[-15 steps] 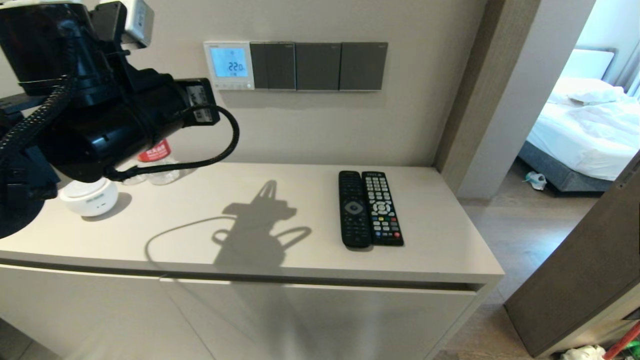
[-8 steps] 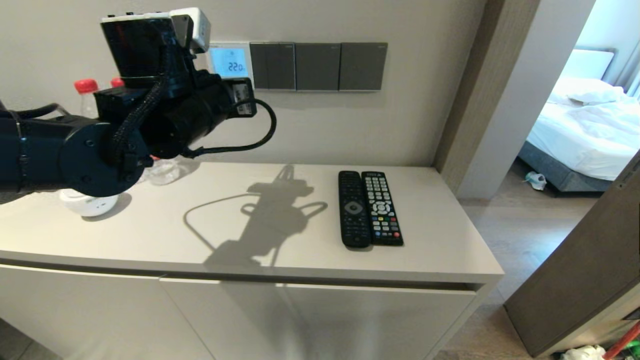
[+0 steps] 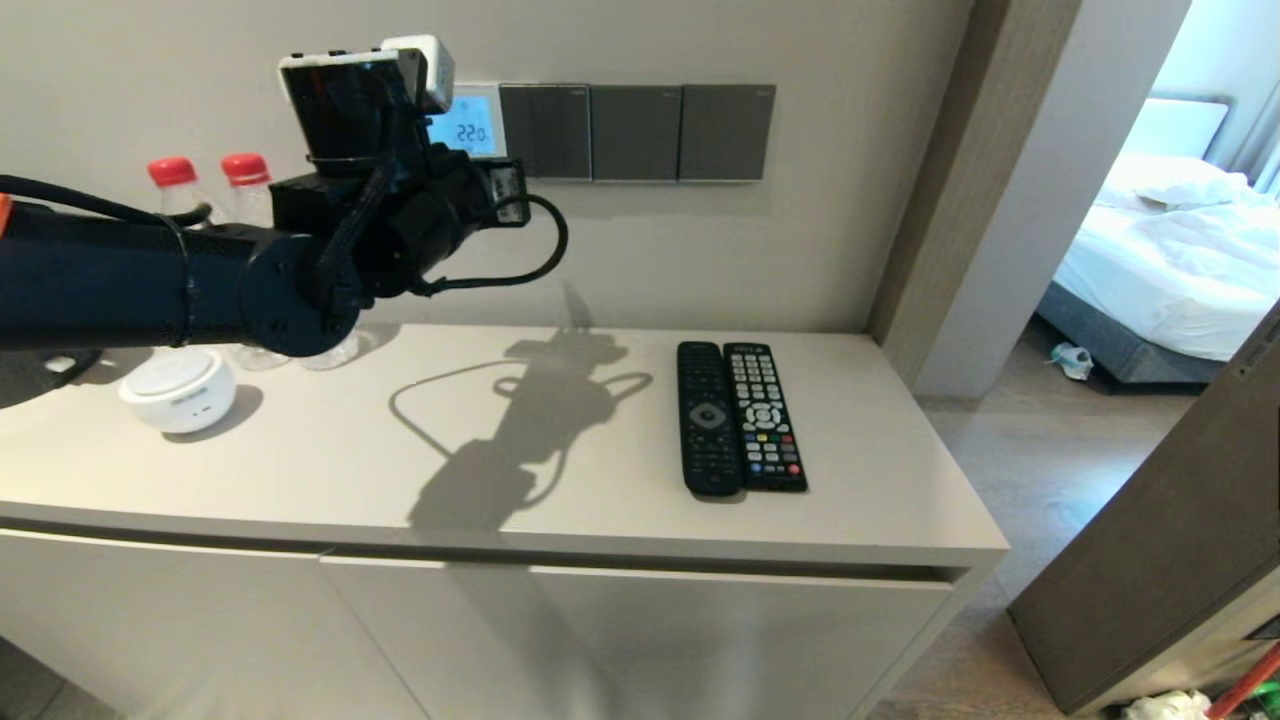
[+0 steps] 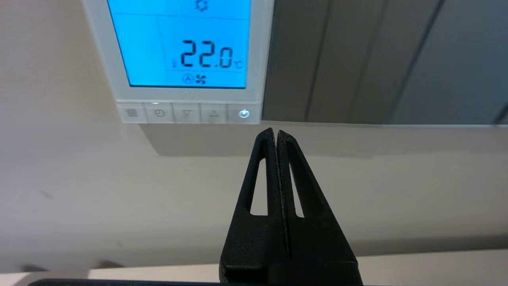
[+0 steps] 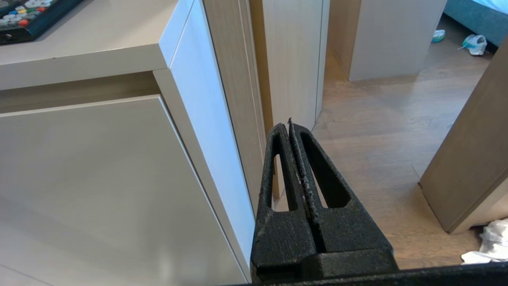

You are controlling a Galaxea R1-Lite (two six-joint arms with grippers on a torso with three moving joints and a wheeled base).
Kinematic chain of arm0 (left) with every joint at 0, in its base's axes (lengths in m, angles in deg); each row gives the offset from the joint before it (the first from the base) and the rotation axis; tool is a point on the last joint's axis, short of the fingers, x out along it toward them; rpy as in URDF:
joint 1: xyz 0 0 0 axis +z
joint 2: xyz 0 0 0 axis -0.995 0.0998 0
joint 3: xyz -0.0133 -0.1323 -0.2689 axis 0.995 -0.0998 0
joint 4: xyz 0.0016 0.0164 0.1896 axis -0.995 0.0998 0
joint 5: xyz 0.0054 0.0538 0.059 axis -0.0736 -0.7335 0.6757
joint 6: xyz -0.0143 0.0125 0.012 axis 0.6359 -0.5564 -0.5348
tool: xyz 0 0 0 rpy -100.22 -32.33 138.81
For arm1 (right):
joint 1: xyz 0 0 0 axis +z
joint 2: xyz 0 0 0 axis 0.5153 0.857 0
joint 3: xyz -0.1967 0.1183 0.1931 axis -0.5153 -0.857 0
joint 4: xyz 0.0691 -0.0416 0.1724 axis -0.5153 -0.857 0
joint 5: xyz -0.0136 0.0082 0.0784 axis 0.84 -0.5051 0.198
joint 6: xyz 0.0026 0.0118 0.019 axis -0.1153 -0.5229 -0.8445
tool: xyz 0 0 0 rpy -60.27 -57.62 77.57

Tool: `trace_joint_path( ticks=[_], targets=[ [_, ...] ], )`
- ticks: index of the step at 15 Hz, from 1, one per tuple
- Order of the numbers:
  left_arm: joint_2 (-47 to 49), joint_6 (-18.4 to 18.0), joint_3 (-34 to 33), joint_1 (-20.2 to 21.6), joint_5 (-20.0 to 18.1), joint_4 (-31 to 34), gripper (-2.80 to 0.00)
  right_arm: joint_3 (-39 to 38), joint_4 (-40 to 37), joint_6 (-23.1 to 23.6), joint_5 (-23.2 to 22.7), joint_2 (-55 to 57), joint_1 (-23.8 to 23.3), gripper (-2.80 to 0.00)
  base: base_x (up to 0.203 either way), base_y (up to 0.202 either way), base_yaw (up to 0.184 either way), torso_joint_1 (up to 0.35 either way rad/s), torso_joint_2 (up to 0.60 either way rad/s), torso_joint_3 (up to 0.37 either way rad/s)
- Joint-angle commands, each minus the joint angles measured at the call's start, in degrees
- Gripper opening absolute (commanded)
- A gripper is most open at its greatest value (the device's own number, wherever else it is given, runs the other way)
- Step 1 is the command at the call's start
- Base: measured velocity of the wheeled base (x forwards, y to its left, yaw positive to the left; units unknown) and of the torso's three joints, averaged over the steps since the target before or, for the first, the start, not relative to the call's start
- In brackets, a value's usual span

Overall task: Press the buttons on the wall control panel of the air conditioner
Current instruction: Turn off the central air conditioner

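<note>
Grey switch plates (image 4: 381, 59) beside our pinched-shut left gripper (image 4: 276, 133), just under the buttons (image 4: 186, 113), nothing between.

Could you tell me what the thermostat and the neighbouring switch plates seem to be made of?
The air conditioner's wall control panel looks like glossy white plastic, with a smooth frame around a lit blue screen and moulded buttons. The switch plates appear to be dark grey with a satin sheen, plastic or brushed metal; I cannot tell which.

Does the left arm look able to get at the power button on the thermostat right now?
Probably yes. The left tool, shut, points at the wall just below the power button on the thermostat, with nothing between them.
</note>
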Motion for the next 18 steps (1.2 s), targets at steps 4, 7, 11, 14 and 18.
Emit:
trace_joint_path(
  ticks=[4,7,11,14,18],
  targets=[
    [2.14,-0.19,1.3,0.63,-0.01,-0.13,-2.8,0.0,-0.01,0.02,0.03,-0.1,0.01,-2.8,0.0,0.0,0.0,0.0,0.0,0.0],
    [3.26,-0.27,2.66,0.83,-0.01,-0.12,-2.8,0.0,-0.01,-0.01,-0.01,-0.1,0.01,-2.8,0.0,0.0,0.0,0.0,0.0,0.0],
    [4.47,-0.35,4.83,1.85,-0.01,0.13,-2.8,0.0,-0.01,-0.06,0.03,-0.1,0.01,-2.8,0.0,0.0,0.0,0.0,0.0,0.0],
    [5.51,-0.45,6.24,2.39,-0.01,0.64,-2.8,0.0,-0.01,0.02,-0.05,-0.1,0.01,-2.8,0.0,0.0,0.0,0.0,0.0,0.0],
    [6.23,-0.45,6.99,2.74,-0.01,0.83,-2.8,0.0,-0.01,-0.07,0.0,-0.1,0.01,-2.8,0.0,0.0,0.0,0.0,0.0,0.0]
  ],
)
